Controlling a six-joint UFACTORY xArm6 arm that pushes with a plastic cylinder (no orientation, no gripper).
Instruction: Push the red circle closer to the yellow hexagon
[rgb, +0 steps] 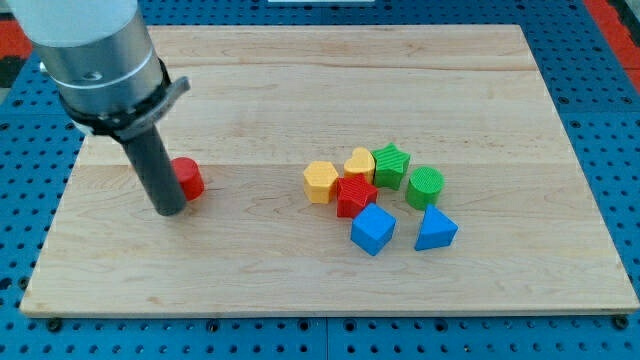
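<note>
Red circle sits on the left part of the wooden bench, well apart from the cluster of other blocks on the view's right half. The arm's dark rod comes down just at the circle's left side and partly covers it; my tip rests on the bench right against the circle's lower left edge, as far as can be made out. The rod hangs from a wide grey cylinder that fills the view's upper left corner. No end effector with anything to spread or pinch shows; the arm ends only in the plain rod.

Over to the right, the yellow hexagon is the nearest of the group to the red circle, with bare wood between the two. Just beside it to the right is a yellow heart, and below that a red star-like block touching or nearly touching both yellow pieces. A green star stands next to the heart on the right, and a green cylinder lies a little lower and further right. Toward the view's bottom of the cluster are a blue cube, just under the red star-like block, and a blue triangle to its right, under the green cylinder.

The bench lies on a blue perforated surface.
</note>
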